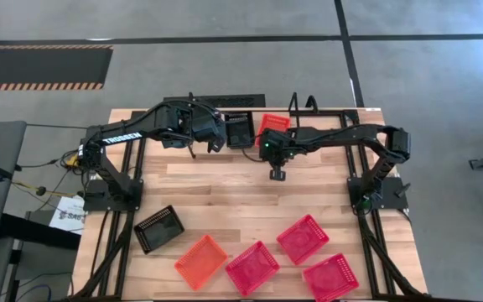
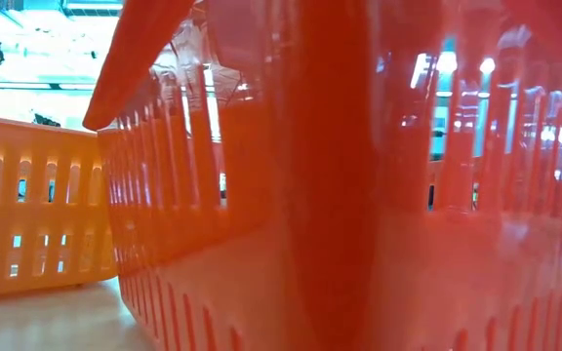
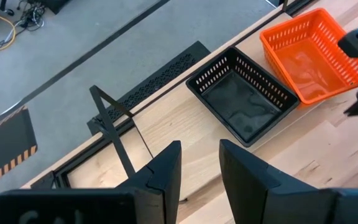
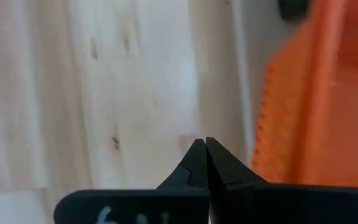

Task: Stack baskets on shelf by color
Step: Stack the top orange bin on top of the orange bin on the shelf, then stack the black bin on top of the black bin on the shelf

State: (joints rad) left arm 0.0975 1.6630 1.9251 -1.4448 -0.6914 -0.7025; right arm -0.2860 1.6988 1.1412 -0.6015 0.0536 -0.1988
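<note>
table [image 1: 225,189]: red basket [image 2: 359,195] blocks low cam; left claw [image 3: 199,165] apart, right claw [image 4: 205,163] together.

Both arms are dark, boxy-linked machines; the left arm [image 1: 132,134] carries white lettering along one link, and near the shelf [image 1: 309,113] the right arm [image 1: 342,138] shows a small green light. Each gripper's fingers [image 3: 166,180] are matte black, tapering wedges with faint white marks on the block behind them.
</note>
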